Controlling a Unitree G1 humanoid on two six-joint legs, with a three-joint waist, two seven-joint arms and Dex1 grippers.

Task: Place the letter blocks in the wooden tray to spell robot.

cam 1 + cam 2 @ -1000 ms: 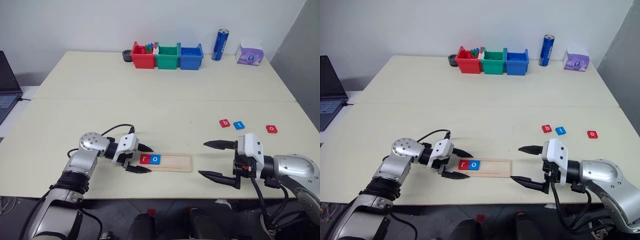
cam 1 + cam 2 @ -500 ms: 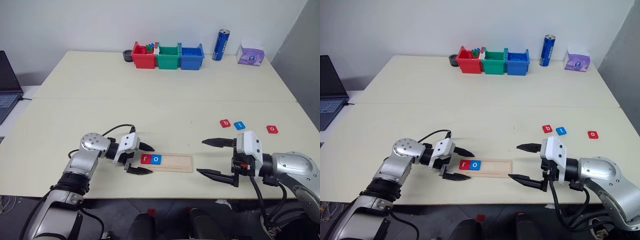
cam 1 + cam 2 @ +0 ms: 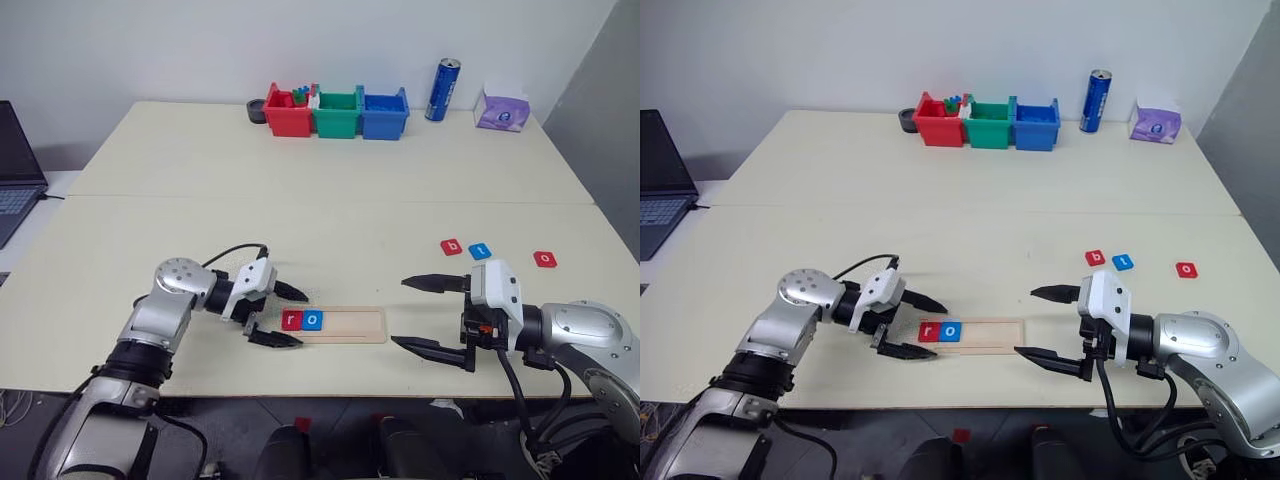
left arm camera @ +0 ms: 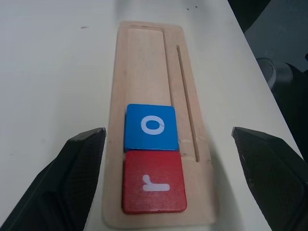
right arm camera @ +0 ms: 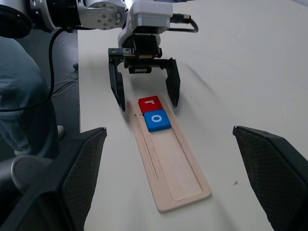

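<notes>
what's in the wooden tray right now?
The wooden tray holds two letter blocks side by side at the end nearest the open left gripper: a red r and a blue o. The remaining groove is bare wood; nothing there is covered.

A lab or office test room: a plain cream bench (image 3: pixel 300 170) against a bare white wall (image 3: pixel 200 50), an open dark laptop (image 3: pixel 15 170) alongside.

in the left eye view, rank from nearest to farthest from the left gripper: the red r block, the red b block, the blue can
1. red r block: in the wooden tray, right at the open left gripper.
2. red b block: loose on the table, toward the robot's right.
3. blue can: upright at the table's far edge, beside the bins.
</notes>
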